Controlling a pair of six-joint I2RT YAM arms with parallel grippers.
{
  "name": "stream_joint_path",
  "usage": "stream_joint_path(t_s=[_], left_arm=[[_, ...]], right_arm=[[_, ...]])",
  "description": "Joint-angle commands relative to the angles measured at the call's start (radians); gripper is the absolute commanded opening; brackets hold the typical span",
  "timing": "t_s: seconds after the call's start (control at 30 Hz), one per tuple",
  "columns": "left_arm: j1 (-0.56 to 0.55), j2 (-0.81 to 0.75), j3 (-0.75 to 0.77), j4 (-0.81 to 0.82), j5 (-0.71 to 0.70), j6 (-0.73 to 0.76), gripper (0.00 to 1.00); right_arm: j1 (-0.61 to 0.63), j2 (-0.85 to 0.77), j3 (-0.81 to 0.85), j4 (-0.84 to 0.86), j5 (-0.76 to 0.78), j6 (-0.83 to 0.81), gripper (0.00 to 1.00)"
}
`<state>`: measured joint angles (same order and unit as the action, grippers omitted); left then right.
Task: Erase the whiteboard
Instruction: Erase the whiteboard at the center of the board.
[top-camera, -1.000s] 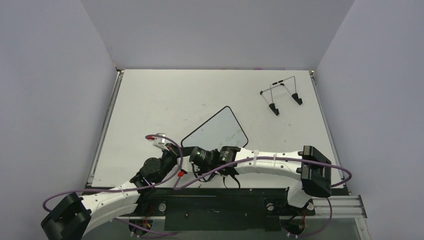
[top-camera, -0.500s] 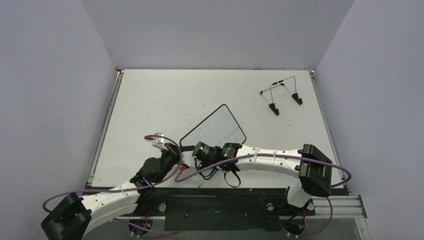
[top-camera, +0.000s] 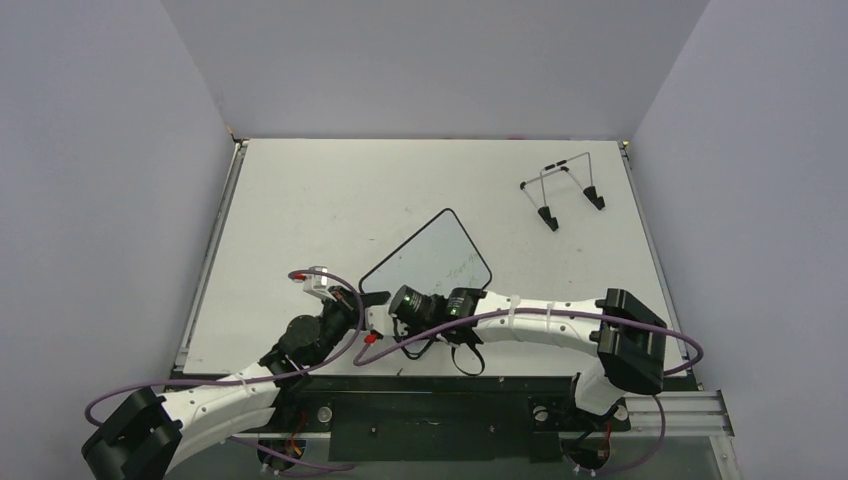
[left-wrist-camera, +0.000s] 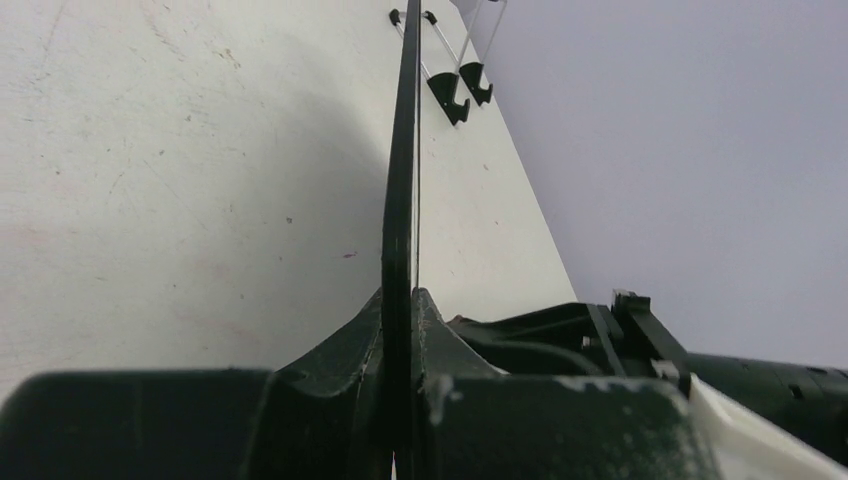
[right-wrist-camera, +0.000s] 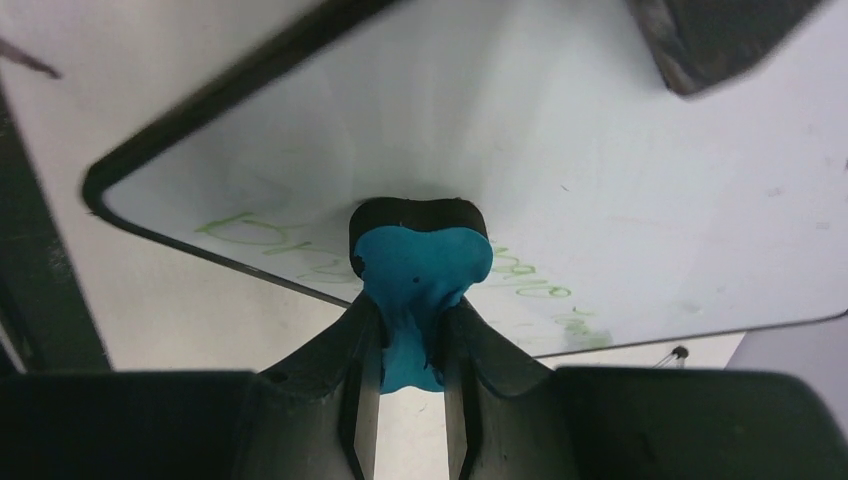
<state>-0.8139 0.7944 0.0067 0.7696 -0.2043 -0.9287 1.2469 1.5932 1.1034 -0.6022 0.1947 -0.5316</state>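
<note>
Right gripper (right-wrist-camera: 412, 320) clamped on blue eraser (right-wrist-camera: 420, 265) pressed against whiteboard (right-wrist-camera: 600, 180) by green writing (right-wrist-camera: 270, 235), left gripper (left-wrist-camera: 400, 300) clamped on whiteboard edge.

Bottom of the frame: two curved white arm links (top-camera: 545, 321), chunky black joint housings (top-camera: 630, 346) at their ends, thin purple cables (top-camera: 694, 350) looping alongside. Up close, the left tool (left-wrist-camera: 403, 297) shows scuffed matte-black fingers (left-wrist-camera: 330, 400).

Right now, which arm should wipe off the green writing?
Right. The right jaws grip the blue eraser, pad at the green writing on the whiteboard; the left jaws are clamped on the board's edge.
</note>
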Motion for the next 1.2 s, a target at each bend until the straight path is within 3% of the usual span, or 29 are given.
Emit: stream_joint_path(t_s=[0.0, 0.27, 0.5, 0.67, 0.8, 1.0, 1.17], left_arm=[[-0.006, -0.043, 0.023, 0.161, 0.047, -0.04, 0.0], [-0.005, -0.026, 0.03, 0.176, 0.055, -0.043, 0.0], [-0.006, -0.029, 0.026, 0.174, 0.049, -0.052, 0.0], [-0.006, -0.022, 0.036, 0.168, 0.055, -0.056, 0.0], [-0.005, -0.021, 0.046, 0.158, 0.055, -0.053, 0.0], [-0.007, -0.029, 0.043, 0.151, 0.053, -0.054, 0.0], [-0.005, -0.012, 0.056, 0.146, 0.056, -0.04, 0.0]], right_arm=[[-0.115, -0.022, -0.001, 0.088, 0.047, 0.064, 0.0], [0.028, -0.058, -0.073, 0.067, -0.038, -0.035, 0.0], [-0.084, -0.056, -0.058, 0.185, 0.179, 0.045, 0.0], [-0.066, -0.079, -0.091, 0.142, 0.069, -0.007, 0.0], [0.025, -0.092, -0.13, 0.089, -0.059, -0.081, 0.0], [-0.079, -0.065, -0.102, 0.175, 0.08, 0.013, 0.0], [-0.086, -0.085, -0.121, 0.125, -0.009, -0.03, 0.0]])
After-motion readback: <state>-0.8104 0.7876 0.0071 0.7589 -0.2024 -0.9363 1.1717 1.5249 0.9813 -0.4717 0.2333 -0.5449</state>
